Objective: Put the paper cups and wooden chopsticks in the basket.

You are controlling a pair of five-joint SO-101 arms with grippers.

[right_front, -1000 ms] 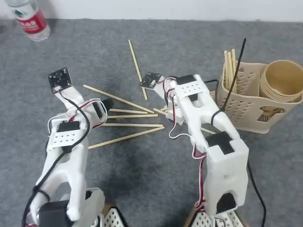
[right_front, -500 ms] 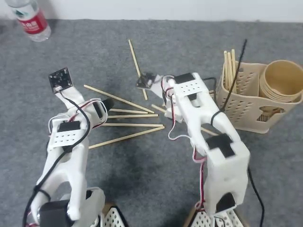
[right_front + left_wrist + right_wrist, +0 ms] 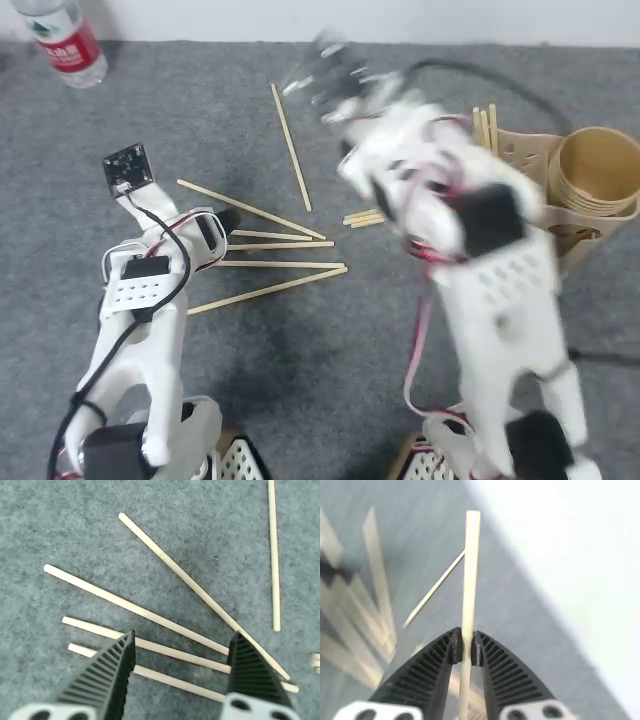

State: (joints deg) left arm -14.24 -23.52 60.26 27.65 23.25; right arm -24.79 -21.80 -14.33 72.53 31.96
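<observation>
A wooden chopstick (image 3: 470,570) is being clamped between the right jaws. The left jaws are being held wide, loose chopsticks (image 3: 150,615) beneath them.

Your high camera looks down from behind both arms over the grey mat (image 3: 300,380). Your left wrist camera sits close above the left fingers (image 3: 107,675), facing down at the loose chopsticks (image 3: 135,610) under their tips; the high view shares that fan. Your right wrist camera looks along the right fingers (image 3: 430,670) and the chopstick (image 3: 469,580) between them, towards the mat's far edge.

A red-labelled plastic bottle (image 3: 62,40) sits on grey carpet (image 3: 200,110), apparently beside a white wall (image 3: 420,15).
</observation>
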